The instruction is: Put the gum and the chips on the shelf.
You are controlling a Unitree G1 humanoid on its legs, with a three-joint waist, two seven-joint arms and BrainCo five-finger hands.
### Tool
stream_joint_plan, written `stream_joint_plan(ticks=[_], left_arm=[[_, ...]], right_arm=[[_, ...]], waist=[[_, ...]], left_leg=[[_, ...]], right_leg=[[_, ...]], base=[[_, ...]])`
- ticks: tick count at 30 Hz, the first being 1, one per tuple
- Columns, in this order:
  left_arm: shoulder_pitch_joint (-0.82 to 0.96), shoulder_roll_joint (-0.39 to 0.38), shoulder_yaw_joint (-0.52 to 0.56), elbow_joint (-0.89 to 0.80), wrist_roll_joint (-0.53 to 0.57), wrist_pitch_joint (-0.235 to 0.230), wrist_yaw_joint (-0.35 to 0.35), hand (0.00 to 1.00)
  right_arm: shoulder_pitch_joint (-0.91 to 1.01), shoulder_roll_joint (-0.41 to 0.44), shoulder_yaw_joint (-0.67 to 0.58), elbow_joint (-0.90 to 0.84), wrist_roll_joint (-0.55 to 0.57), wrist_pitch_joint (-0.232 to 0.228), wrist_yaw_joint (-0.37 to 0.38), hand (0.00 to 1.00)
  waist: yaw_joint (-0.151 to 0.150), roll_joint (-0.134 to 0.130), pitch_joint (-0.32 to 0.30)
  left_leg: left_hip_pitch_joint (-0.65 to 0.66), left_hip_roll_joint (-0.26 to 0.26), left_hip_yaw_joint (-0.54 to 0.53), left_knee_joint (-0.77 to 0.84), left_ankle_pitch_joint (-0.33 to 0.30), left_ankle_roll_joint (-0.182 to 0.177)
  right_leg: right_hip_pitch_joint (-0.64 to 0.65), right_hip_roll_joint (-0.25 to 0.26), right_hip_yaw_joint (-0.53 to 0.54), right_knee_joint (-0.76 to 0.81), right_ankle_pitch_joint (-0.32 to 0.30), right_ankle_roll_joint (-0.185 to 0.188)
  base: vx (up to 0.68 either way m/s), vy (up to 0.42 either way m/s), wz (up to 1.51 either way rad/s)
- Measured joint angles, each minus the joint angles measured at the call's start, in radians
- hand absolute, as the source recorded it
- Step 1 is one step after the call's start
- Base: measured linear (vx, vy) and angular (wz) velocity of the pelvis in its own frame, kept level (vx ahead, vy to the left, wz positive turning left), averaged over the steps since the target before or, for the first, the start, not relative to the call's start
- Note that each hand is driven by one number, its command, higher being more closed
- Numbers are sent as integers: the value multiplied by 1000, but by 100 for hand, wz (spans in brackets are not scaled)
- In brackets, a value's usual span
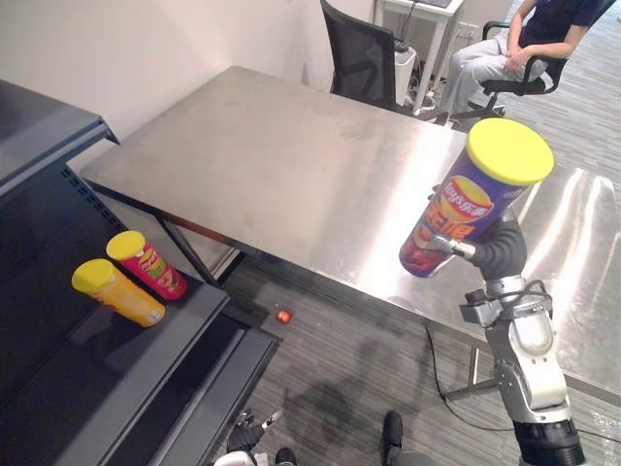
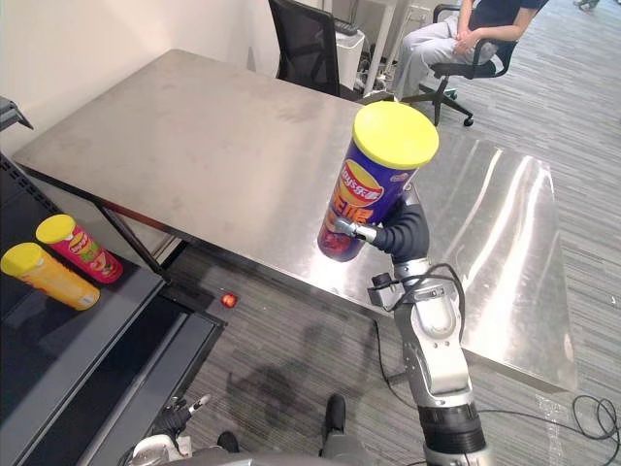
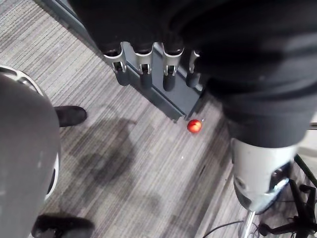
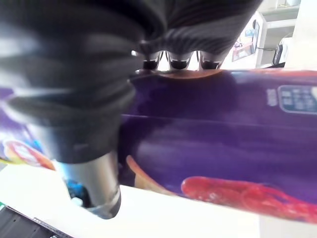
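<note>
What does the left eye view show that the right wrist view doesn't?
Left eye view: the held can's yellow lid, the steel table, an orange can and a red can standing on the dark shelf, a small red ball on the floor. Right wrist view: fingertips curled over the can. Both: the right hand gripping the purple cylindrical chips can.

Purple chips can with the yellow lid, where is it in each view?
Left eye view: purple chips can, right of centre, gripped by the right hand.
Right eye view: centre, same grip.
Right wrist view: its purple wall just past the fingers.
Left wrist view: faces the floor instead.
Shared landmark: red ball on the floor, both eye views and left wrist.
</note>
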Motion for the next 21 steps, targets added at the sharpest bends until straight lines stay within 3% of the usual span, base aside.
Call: stream_joint_plan(ticks=[4, 6, 10, 13, 14, 15, 16, 17, 18, 19, 21], left_arm=[[0, -2, 8, 1, -3, -1, 0, 0], [-4, -9, 14, -4, -13, -1, 0, 0], [-4, -12, 18, -1, -97, 4, 0, 0], [-2, -18, 31, -2, -138, 7, -2, 0], [-2, -19, 39, -13, -139, 7, -1, 0], [-2, -21, 48, -21, -135, 7, -1, 0], [-2, -22, 52, -20, -135, 7, 0, 0], [1, -22, 56, -8, -136, 9, 1, 0], [1, -20, 56, -2, -136, 9, 0, 0], [4, -16, 78, -4, -139, 7, -1, 0], [34, -23, 96, -3, -135, 8, -6, 0]], right_arm=[[25, 9, 2, -1, 0, -2, 0, 100], [34, 9, 8, 0, 0, -2, -2, 100], [34, 20, 41, 8, 0, -3, -4, 100], [26, 58, 64, 31, 0, -4, -20, 100], [17, 61, 63, 43, -1, -5, -27, 100], [0, 57, 57, 51, -2, -4, -46, 100], [-13, 55, 50, 51, -8, -4, -48, 100], [-34, 57, 28, 51, -12, -4, -52, 100], [-35, 56, 12, 50, -12, -5, -57, 100], [-45, 54, -29, 56, -15, -7, -75, 100], [-59, 45, -89, 63, -23, -8, -95, 100]], waist=[[2, 4, 1], [-2, 23, 16], [-8, 39, 35], [-7, 54, 44], [-7, 59, 48], [15, 75, 58], [25, 80, 62], [31, 103, 73], [29, 102, 75], [29, 93, 81], [26, 94, 80]], left_leg=[[-35, 17, 17, 99, -51, 0], [-103, 51, -4, 268, -133, 3], [-131, 47, -69, 314, -151, 7], [-202, 46, -208, 275, -79, -9], [-212, 46, -259, 236, -42, -21], [-215, 59, -316, 137, 37, -34], [-207, 77, -317, 85, 59, -20], [-188, 122, -210, 13, 46, 61], [-185, 138, -140, -1, 2, 134], [-206, 160, -7, 83, 16, 142], [-196, 202, 142, 329, 37, 155]], right_leg=[[-44, -2, 24, 86, -39, -7], [-112, -8, 27, 258, -128, -7], [-124, -49, -23, 386, -213, -13], [-117, -71, -173, 406, -234, -47], [-111, -74, -234, 409, -241, -59], [-102, -62, -317, 415, -258, -84], [-91, -53, -351, 411, -263, -93], [-61, -36, -426, 385, -267, -100], [-46, -40, -466, 364, -267, -102], [-38, -80, -529, 370, -280, -127], [-26, -109, -606, 389, -299, -155]], base=[[-29, -15, -15], [-46, -9, 9], [-71, -19, 55], [-44, -113, 122], [-51, -238, 197], [-50, -218, 155], [-90, -283, 156], [-66, -205, 122], [-59, -199, 168], [-44, -165, 146], [-74, -179, 120]])
